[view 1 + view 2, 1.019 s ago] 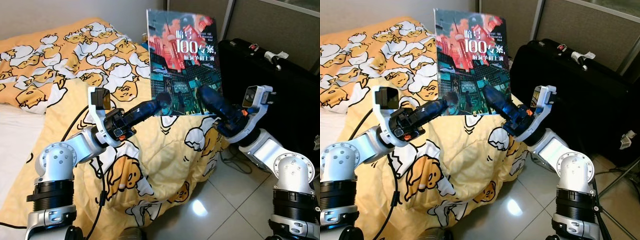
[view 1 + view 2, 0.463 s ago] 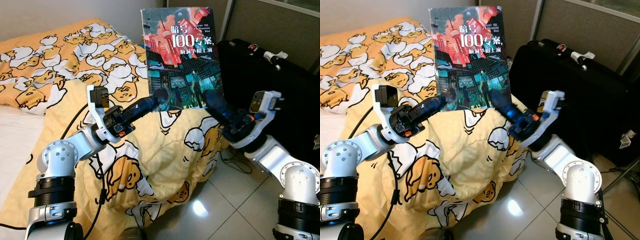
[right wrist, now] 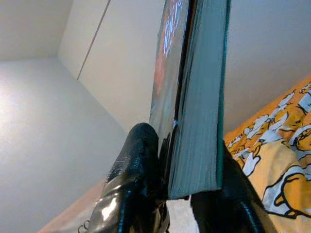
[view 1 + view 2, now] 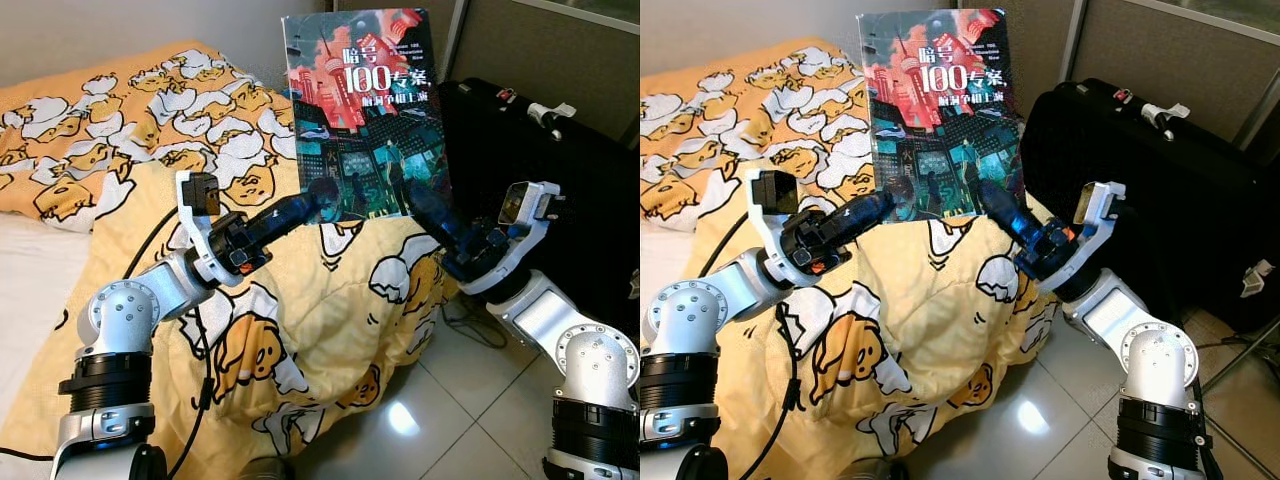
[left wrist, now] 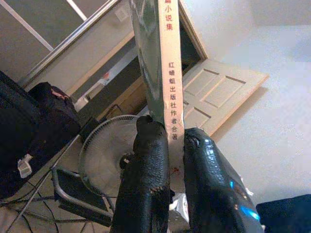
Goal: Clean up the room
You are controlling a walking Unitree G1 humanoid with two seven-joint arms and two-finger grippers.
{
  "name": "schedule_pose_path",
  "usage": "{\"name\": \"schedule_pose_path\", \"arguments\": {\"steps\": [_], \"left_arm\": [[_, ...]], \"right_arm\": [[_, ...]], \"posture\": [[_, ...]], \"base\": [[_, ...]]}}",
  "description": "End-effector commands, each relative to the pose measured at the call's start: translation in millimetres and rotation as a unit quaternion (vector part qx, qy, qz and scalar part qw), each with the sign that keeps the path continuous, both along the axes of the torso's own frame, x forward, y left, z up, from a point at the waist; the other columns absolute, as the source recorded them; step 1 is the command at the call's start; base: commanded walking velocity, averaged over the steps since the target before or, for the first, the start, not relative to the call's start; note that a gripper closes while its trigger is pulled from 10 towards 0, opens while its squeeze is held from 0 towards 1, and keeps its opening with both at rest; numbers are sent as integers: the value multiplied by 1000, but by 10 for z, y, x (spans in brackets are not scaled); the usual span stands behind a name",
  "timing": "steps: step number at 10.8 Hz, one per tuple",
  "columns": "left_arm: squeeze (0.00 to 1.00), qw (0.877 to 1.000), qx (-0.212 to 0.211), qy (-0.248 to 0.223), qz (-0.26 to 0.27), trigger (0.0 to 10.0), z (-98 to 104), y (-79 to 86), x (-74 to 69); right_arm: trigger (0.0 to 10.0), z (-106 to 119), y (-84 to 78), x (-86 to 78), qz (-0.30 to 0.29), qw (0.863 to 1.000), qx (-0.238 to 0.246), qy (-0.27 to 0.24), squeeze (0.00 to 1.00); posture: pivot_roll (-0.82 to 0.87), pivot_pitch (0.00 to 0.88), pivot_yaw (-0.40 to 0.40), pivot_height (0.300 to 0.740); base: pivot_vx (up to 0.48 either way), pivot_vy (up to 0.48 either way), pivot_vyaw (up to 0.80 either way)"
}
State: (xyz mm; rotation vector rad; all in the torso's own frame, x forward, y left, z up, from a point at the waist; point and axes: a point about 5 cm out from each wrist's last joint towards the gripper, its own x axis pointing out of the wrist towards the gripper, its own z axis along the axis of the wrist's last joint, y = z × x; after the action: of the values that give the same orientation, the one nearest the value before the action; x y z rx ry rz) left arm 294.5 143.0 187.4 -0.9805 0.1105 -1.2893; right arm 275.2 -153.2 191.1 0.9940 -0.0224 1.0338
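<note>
A paperback book [image 4: 362, 112] with a red and teal city cover and white Chinese title stands upright in the air above the bed's foot. My left gripper [image 4: 322, 197] is shut on its lower left corner, at the spine [image 5: 167, 63]. My right gripper [image 4: 408, 192] is shut on its lower right corner, with the page edges [image 3: 199, 121] clamped between the black fingers [image 3: 133, 165].
Below the book lies a yellow duvet [image 4: 300, 320] with a cartoon egg print, draped over the bed down to the glossy tiled floor [image 4: 470, 400]. A black suitcase [image 4: 540, 180] stands to the right, by a grey partition. A fan [image 5: 104, 155] stands in the left wrist view.
Both grippers keep their hold on the book. The book has tilted slightly compared with a second ago; the right arm has shifted a bit to the right.
</note>
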Motion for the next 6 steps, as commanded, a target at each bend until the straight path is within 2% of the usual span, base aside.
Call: {"name": "schedule_pose_path", "arguments": {"steps": [1,6], "left_arm": [[0,1000,-1,-19,-1,0,68,23,12],[0,1000,8,-15,7,0,11,65,-19]], "right_arm": [[0,64,-24,13,-9,1000,4,-16,0],[0,22,10,18,-10,1000,8,-11,0]], "posture": [[-71,0,83,740],[-64,0,75,740]], "base": [[0,0,0],[0,0,0]]}}
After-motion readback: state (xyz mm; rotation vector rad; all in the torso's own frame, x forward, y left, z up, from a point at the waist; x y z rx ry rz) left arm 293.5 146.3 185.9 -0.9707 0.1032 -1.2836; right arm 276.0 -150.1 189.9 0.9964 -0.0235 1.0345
